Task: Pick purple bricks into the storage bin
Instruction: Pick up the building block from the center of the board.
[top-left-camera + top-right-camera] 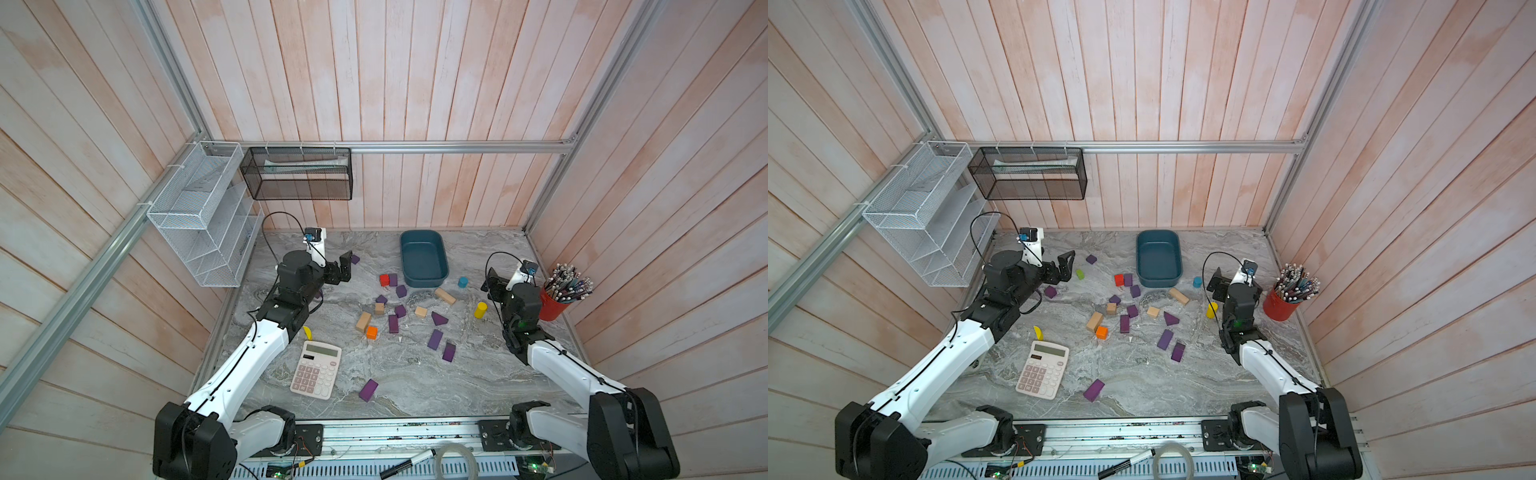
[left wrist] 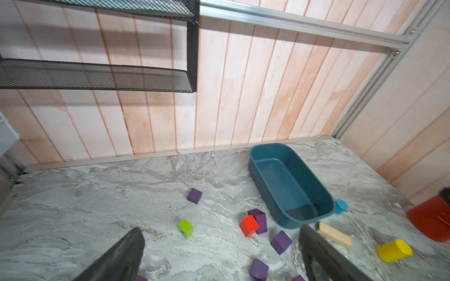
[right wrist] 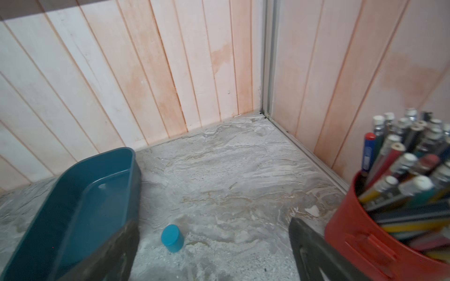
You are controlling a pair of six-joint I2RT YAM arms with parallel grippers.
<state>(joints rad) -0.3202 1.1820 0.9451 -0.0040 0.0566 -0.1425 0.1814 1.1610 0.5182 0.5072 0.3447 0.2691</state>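
In both top views, nearest to the lower edge of the frame, one oblong matte purple wooden brick (image 1: 368, 390) lies alone on the grey marbled table (image 1: 415, 374), just right of the pale pink pocket calculator (image 1: 315, 369). A little higher, around the middle of the frame, most of the purple bricks (image 1: 434, 339) are scattered loose among plain tan wooden blocks (image 1: 363, 321), a small orange cube (image 1: 371, 332) and a red cube (image 1: 384, 279); none of them is touching a gripper. Higher again, the dark teal-blue plastic storage bin (image 1: 444, 272) stands near the back wall, above the middle of the frame, and its floor looks empty in both top views and in the left wrist view. One small purple cube (image 1: 1091, 259) rests to the left of the bin, close to the left gripper (image 1: 345, 269), which hangs above the table with its jaws wide apart and holds nothing. The right gripper (image 3: 211, 253), at the right of the frame beside the red metal cup of pencils (image 1: 552, 305), also has its jaws spread and empty, with the small blue cylinder (image 3: 172, 238) in front of it. I judge the task is only at its beginning: no purple brick is in the bin, so all of them remain to be picked.
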